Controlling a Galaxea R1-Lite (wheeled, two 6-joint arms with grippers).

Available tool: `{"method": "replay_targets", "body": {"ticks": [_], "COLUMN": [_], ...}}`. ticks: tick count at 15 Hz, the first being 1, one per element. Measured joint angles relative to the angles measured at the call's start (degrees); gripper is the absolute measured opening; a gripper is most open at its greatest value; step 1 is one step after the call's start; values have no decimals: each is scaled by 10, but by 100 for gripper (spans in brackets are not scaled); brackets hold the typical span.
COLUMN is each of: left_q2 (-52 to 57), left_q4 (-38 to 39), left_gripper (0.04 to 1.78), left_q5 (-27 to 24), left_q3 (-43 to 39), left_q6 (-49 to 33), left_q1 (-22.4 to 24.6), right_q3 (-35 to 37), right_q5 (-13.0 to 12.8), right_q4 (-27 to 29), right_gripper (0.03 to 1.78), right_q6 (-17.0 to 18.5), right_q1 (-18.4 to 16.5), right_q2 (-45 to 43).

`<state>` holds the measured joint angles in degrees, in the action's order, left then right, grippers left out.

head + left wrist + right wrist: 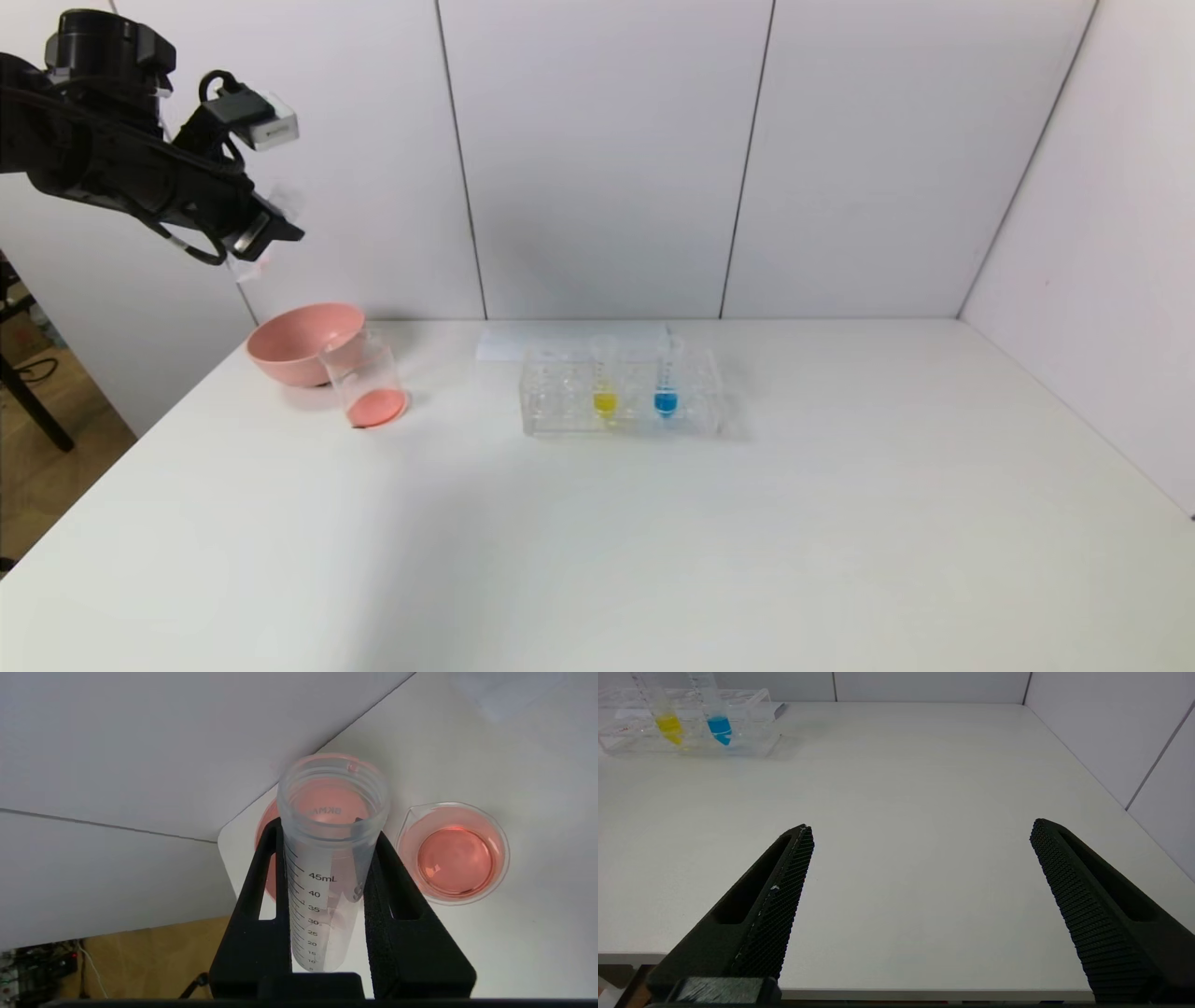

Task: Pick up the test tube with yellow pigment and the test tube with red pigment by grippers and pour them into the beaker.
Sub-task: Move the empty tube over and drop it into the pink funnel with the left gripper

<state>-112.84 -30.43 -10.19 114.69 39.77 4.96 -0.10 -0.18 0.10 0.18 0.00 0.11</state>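
Note:
My left gripper is shut on the test tube with red pigment, which looks empty apart from a pink drop at its rim. In the head view the left gripper hangs high above the table's far left corner. The tube's open mouth points up. Beside the pink bowl stands the beaker, holding pink-red liquid. The test tube with yellow pigment stands in the clear rack. My right gripper is open and empty near the table's front edge.
The pink bowl sits at the far left, close to the beaker. A blue-tipped tube stands in the rack next to the yellow one. White wall panels close in the back and right of the table.

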Motion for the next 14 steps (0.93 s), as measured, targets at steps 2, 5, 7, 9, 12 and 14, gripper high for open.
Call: {"method": "replay_targets", "body": {"ticks": [2,5,7,9,12,14], "left_q2": [2,3,3,-1,-9,-12], "left_q4": [11,29,31,50,103,142], "left_gripper": [45,45,45,45,45,45], "left_q5": [-3,-26,-55,-67,-70,-71], "left_q3": [-5,-8,-11,-14,-25,-48], "left_q6": [-63,-133,-188,-224,-271,-316], "left_q1": [2,2,2,3,3,3], "right_q3": [0,0,0,0,0,0], "right_q5": [0,0,0,0,0,0], "right_q4": [0,0,0,0,0,0], "right_gripper": [170,170,170,170,170,170], "right_q6": [0,0,0,0,0,0], "right_q1": [0,0,0,0,0,0], "right_q2": [0,0,0,0,0,0]}}
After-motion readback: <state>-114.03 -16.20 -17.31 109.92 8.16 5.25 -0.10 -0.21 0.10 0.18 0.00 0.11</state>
